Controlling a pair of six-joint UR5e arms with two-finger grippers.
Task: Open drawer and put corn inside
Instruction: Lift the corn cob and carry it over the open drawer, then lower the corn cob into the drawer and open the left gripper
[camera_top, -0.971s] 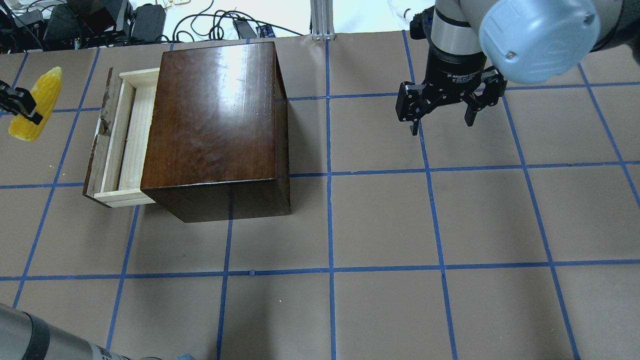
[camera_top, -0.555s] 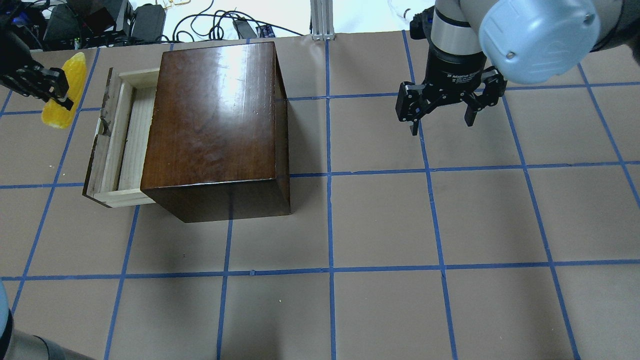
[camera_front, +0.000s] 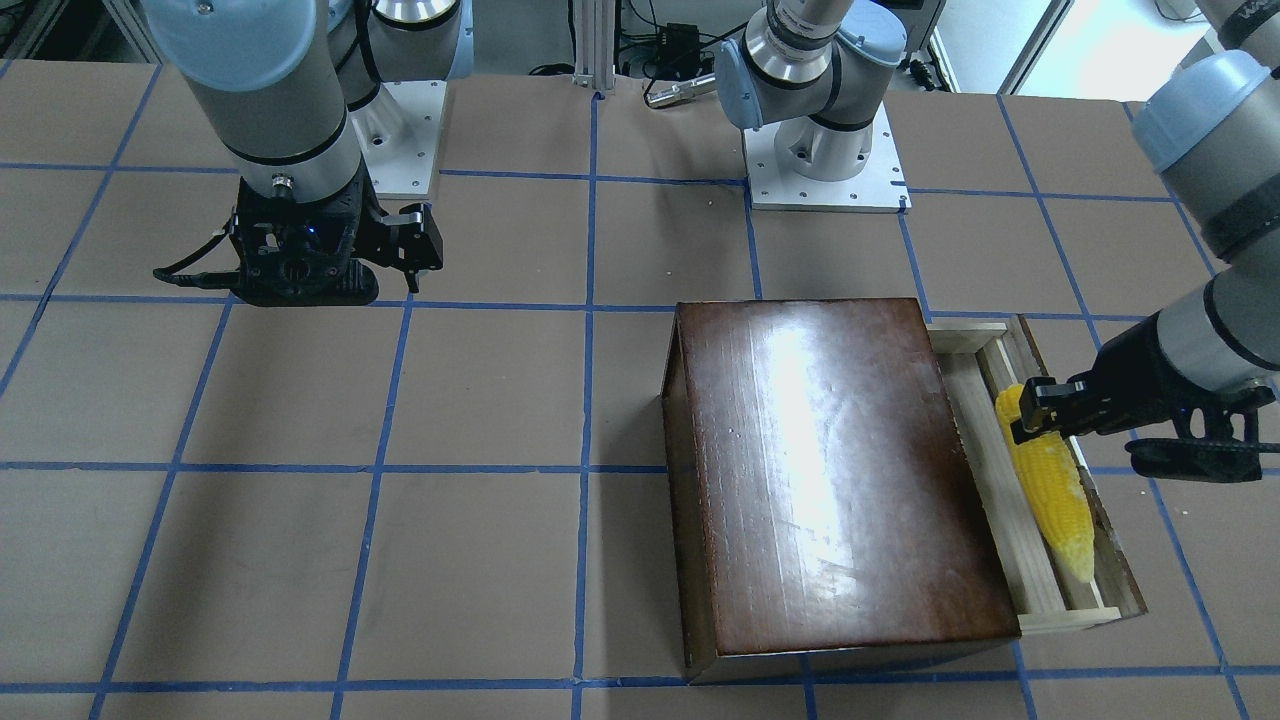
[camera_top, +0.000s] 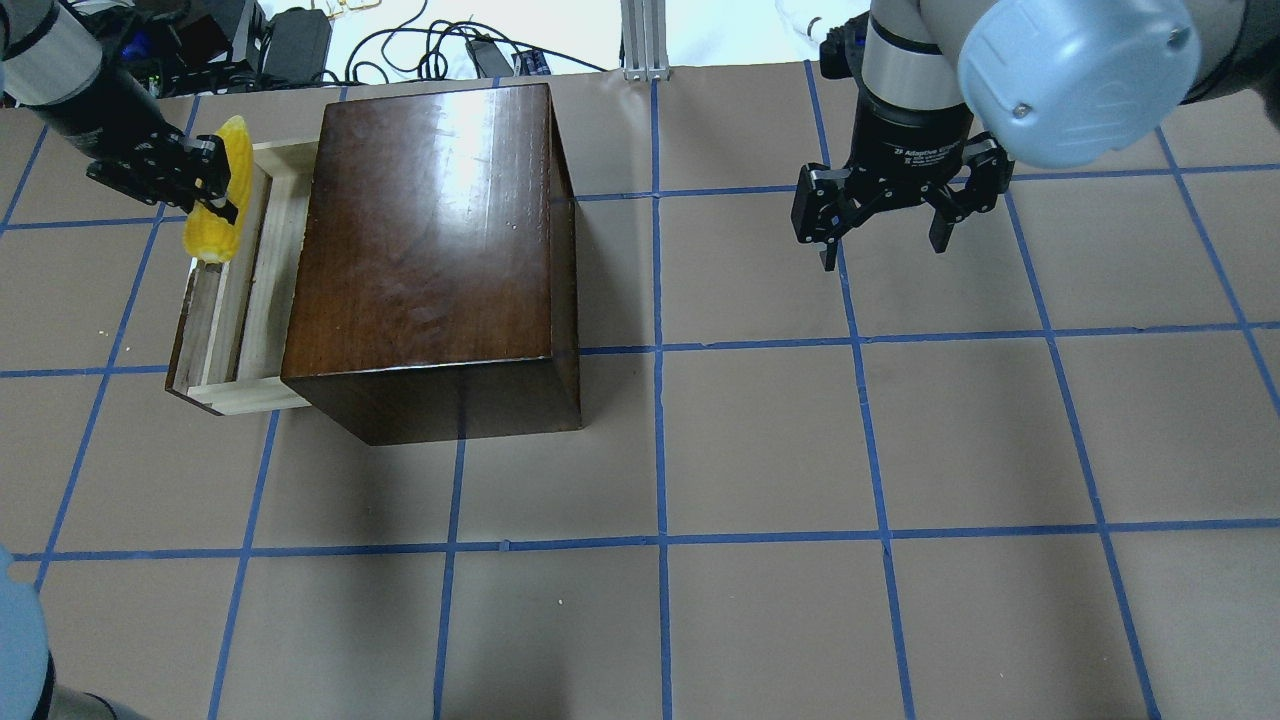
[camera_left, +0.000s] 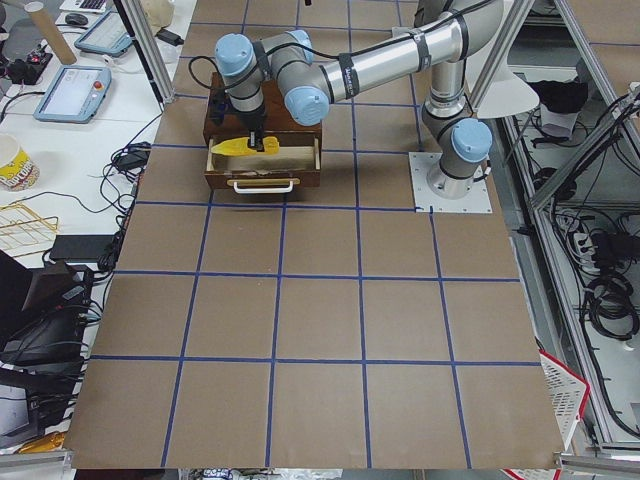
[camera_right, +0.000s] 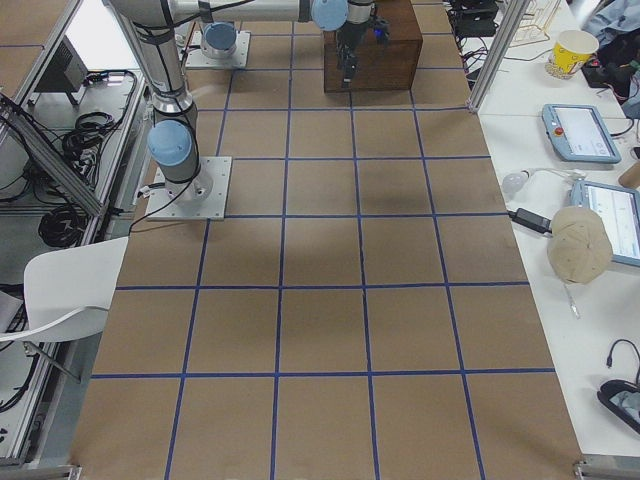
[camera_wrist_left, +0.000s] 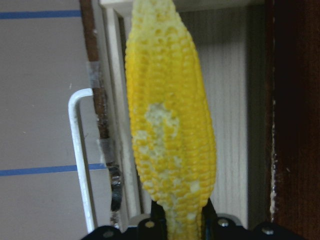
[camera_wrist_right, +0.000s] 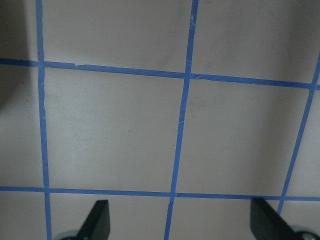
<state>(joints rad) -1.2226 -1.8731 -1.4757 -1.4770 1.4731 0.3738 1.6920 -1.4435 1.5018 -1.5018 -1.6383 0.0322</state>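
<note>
The drawer (camera_top: 262, 300) stands pulled out from the left side of the dark-brown box (camera_top: 430, 240). Its pale wooden floor is bare. My left gripper (camera_top: 208, 182) is shut on the thick end of the yellow corn (camera_top: 214, 222) and holds it lengthwise just above the drawer's front part. In the front-facing view the corn (camera_front: 1052, 492) lies over the drawer (camera_front: 1035, 590). In the left wrist view the corn (camera_wrist_left: 170, 135) hangs over the drawer floor (camera_wrist_left: 235, 100), next to the white handle (camera_wrist_left: 80, 160). My right gripper (camera_top: 885, 255) is open and empty, far to the right.
The box (camera_front: 830, 470) stands on brown paper with a blue tape grid. Cables and power bricks (camera_top: 300, 45) lie beyond the table's far edge. My right gripper (camera_wrist_right: 181, 222) hangs over bare paper.
My left gripper has carried the corn to the right, from beside the drawer front to over the open drawer. The right arm has not moved.
</note>
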